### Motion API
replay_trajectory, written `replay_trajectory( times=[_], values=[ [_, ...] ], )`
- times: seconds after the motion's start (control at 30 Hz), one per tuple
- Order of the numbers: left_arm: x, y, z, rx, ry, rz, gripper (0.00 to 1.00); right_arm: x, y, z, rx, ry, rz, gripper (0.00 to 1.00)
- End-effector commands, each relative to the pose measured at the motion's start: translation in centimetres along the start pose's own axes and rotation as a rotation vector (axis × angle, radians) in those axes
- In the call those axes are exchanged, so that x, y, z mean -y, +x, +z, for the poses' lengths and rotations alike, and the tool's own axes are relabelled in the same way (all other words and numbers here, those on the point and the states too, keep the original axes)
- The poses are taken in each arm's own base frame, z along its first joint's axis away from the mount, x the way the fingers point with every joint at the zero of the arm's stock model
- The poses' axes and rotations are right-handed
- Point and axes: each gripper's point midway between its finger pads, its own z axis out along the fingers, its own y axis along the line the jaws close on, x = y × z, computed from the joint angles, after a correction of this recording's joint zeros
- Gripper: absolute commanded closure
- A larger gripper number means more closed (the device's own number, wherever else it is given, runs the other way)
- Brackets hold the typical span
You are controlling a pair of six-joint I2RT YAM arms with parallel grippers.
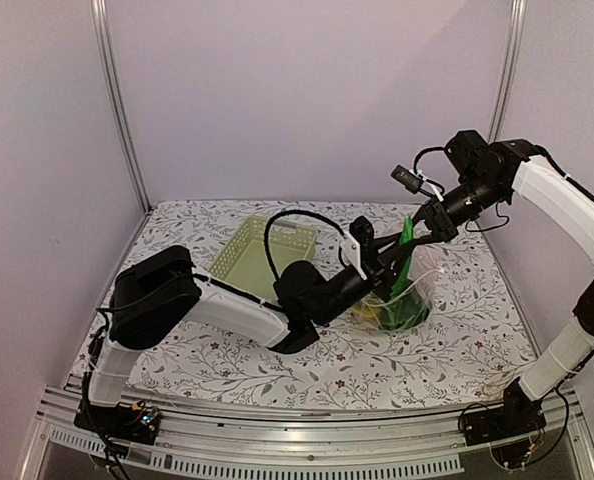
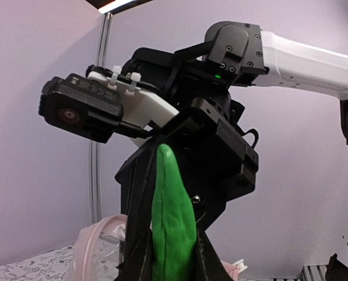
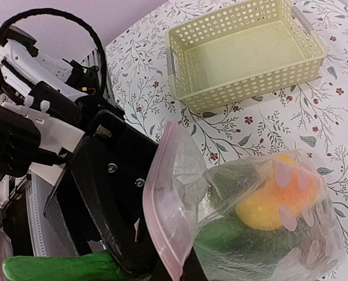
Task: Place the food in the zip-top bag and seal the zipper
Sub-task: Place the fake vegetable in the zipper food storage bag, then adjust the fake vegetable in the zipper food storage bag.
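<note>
The zip-top bag is standing upright on the floral tablecloth, right of centre, as I am running the two arms from my remote station. Its mouth is gaping upward, and the pink zipper is curling along the open edge. Inside, a yellow-orange pepper is resting on darker green pieces at the bottom, all showing through the crinkled plastic. My right gripper is reaching in from the right and pinching the bag at its mouth. In the right wrist view, one of its black fingers is lying flat against the zipper strip. Just above the opening, my left gripper is reaching in from the left and clamping a green cucumber. The cucumber is hanging roughly upright with its lower end at the bag's mouth, and I cannot tell whether the tip is touching the plastic. The pale green basket is sitting behind and to the left of the bag, apart from it, with the left arm stretching across in front of it.
</note>
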Motion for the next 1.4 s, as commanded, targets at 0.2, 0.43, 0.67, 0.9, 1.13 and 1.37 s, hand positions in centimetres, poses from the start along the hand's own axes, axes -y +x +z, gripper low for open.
replay_trajectory(
  times=[0.2, 0.43, 0.67, 0.9, 1.13, 1.37],
  values=[
    [-2.3, -9.2, 0.0, 0.366, -0.115, -0.104, 1.0, -1.3, -1.2, -0.1, 0.029, -0.056, -0.022, 1.0],
    [-0.6, -7.9, -0.6, 0.274, 0.019, 0.068, 0.78, -1.3, -1.5, -0.4, 0.035, -0.044, -0.03, 1.0],
    [-0.4, -8.7, -2.0, 0.112, 0.077, 0.065, 0.43, -1.1, -1.6, -0.5, 0.032, -0.026, -0.036, 1.0],
    [-0.7, -6.6, -0.6, -0.315, 0.053, -0.035, 0.57, -0.9, -1.6, -0.6, 0.034, -0.007, -0.041, 1.0],
    [-0.4, -4.7, -1.7, -0.586, 0.064, -0.064, 0.54, -0.9, -1.7, -0.6, 0.038, -0.003, -0.056, 1.0],
    [0.7, -7.1, -4.0, -0.772, 0.056, -0.099, 0.42, -0.7, -1.4, -0.5, 0.042, 0.01, -0.057, 1.0]
  ],
)
